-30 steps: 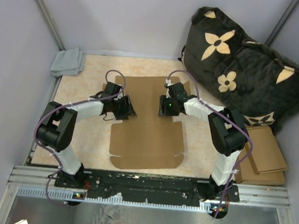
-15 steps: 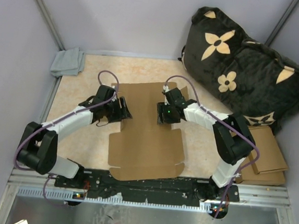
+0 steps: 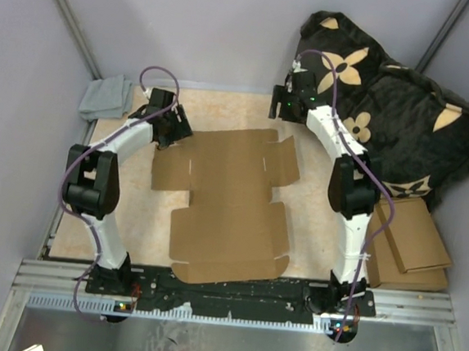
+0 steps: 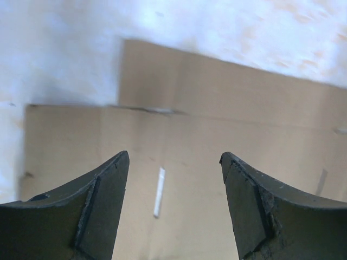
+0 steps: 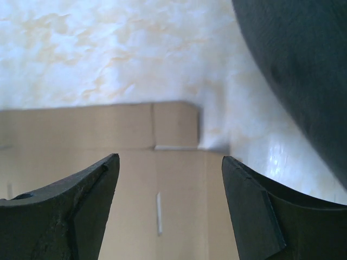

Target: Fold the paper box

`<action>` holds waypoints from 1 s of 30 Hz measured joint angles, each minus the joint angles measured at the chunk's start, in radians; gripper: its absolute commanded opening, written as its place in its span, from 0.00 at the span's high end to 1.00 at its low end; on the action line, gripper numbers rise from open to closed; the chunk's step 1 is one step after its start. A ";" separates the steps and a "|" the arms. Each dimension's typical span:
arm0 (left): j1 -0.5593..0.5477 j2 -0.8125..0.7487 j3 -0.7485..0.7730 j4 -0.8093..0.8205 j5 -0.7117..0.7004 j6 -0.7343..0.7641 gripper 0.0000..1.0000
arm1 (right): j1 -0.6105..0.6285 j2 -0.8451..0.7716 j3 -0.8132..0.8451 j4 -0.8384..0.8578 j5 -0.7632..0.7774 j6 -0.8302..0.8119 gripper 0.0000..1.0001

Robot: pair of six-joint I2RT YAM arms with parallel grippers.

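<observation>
Now: paper box [image 3: 224,199] lies flat, unfolded, mid-worktop [image 3: 136,216]. Left jaws spread, empty, near box's far-left corner. Right jaws spread, empty, beyond box's far-right flap. Best approach, likely: lift side flap by edge, crease along score, other arm pinning centre panel.

— Where is there free room on the table [image 3: 132,216]?
— Bare strips run left and right of the flat paper box [image 3: 223,207], and a narrow one along the back wall.
— What crowds the right side?
— A flowered black cushion [image 3: 396,116] fills the far right corner, just beside the right gripper [image 3: 281,108]; a cardboard pile [image 3: 414,240] lies nearer, at the right edge.
— And the left?
— A grey cloth [image 3: 107,97] lies in the far corner, near the left gripper [image 3: 173,129]
</observation>
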 measured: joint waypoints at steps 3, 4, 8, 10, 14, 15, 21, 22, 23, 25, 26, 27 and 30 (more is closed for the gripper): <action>0.053 0.097 0.046 -0.013 0.002 0.001 0.25 | -0.024 0.148 0.137 -0.046 -0.001 -0.020 0.23; 0.069 0.123 0.056 -0.020 0.003 0.004 0.25 | -0.025 0.209 0.190 -0.069 -0.001 -0.028 0.23; 0.097 0.173 0.078 -0.025 0.003 0.024 0.25 | -0.015 0.348 0.290 -0.140 -0.006 -0.043 0.23; 0.098 0.177 0.084 -0.021 0.006 0.039 0.25 | -0.013 0.379 0.305 -0.159 -0.011 -0.048 0.23; 0.098 0.178 0.088 0.011 0.031 0.055 0.26 | -0.010 0.397 0.318 -0.181 -0.027 -0.049 0.23; 0.098 0.180 0.088 0.019 0.040 0.059 0.26 | -0.010 0.397 0.320 -0.180 -0.034 -0.049 0.23; 0.100 0.226 0.106 0.055 0.100 0.069 0.28 | -0.010 0.408 0.330 -0.167 -0.095 -0.049 0.24; 0.100 0.236 0.111 0.055 0.108 0.071 0.28 | -0.010 0.410 0.330 -0.162 -0.108 -0.049 0.25; 0.100 0.246 0.116 0.055 0.115 0.071 0.28 | -0.010 0.410 0.330 -0.159 -0.120 -0.049 0.25; 0.100 0.259 0.121 0.058 0.127 0.071 0.29 | -0.010 0.412 0.329 -0.153 -0.137 -0.049 0.27; 0.100 0.262 0.121 0.058 0.129 0.074 0.30 | -0.010 0.412 0.329 -0.151 -0.141 -0.050 0.27; 0.100 0.262 0.122 0.058 0.135 0.075 0.30 | -0.010 0.412 0.328 -0.150 -0.146 -0.050 0.28; 0.107 0.262 0.122 0.059 0.148 0.080 0.32 | -0.014 0.412 0.320 -0.130 -0.164 -0.048 0.29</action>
